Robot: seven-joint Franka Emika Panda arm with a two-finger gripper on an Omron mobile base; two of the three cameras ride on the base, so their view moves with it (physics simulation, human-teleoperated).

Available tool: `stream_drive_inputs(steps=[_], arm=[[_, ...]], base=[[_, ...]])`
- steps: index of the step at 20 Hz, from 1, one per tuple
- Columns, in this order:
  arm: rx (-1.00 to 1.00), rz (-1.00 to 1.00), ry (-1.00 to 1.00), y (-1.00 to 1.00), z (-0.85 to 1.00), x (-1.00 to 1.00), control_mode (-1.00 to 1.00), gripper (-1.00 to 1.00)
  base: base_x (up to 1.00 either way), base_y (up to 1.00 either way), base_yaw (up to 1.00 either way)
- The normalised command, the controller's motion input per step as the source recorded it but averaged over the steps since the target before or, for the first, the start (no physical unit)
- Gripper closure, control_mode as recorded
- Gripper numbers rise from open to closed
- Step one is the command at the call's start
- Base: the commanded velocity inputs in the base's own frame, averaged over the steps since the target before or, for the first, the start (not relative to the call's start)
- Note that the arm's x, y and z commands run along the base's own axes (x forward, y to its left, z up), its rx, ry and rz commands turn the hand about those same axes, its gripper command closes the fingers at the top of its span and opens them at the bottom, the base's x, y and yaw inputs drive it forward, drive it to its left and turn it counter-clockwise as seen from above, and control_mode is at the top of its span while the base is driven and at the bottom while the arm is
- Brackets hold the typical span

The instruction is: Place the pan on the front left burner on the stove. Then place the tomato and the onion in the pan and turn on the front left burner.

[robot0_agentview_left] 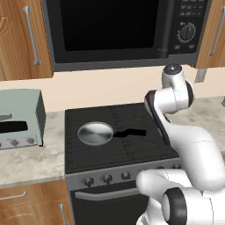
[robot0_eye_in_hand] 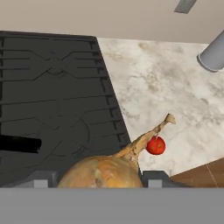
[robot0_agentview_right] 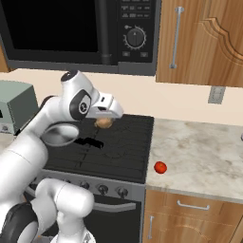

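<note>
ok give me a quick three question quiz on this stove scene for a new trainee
1. True or false: the pan already sits on the back left burner of the stove.
2. Multiple choice: what is the gripper carrying? A) the tomato B) the onion C) nothing
3. Fill in: the tomato lies on the marble ______ to the right of the stove.

Key:
1. True: the pan rests on the back-left grate, its black handle pointing right.
2. B: the onion sits between the fingers, above the stove.
3. Counter: the tomato is near its front edge, not in the pan.
</note>
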Motion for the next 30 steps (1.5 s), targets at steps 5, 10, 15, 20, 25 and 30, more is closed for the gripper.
stream_drive_inputs(steps=[5, 10, 15, 20, 25, 30], arm=[[0.00, 0.00, 0.02, 0.52, 0.00, -0.21, -1.00, 1.00], [0.03, 0.00, 0.04, 0.49, 0.03, 0.00, -1.00, 1.00], [0.08, 0.01, 0.07, 0.50, 0.00, 0.00, -1.00, 1.00], [0.09, 0.02, 0.09, 0.47, 0.00, 0.00, -1.00, 1.00], [0.09, 0.03, 0.08, 0.42, 0.00, 0.11, -1.00, 1.00], [0.08, 0.06, 0.05, 0.41, -0.16, 0.05, -1.00, 1.00]], base=[[0.00, 0.00, 0.00], [0.00, 0.00, 0.00], [0.00, 0.00, 0.00], [0.00, 0.00, 0.00], [0.00, 0.00, 0.00], [0.00, 0.00, 0.00]])
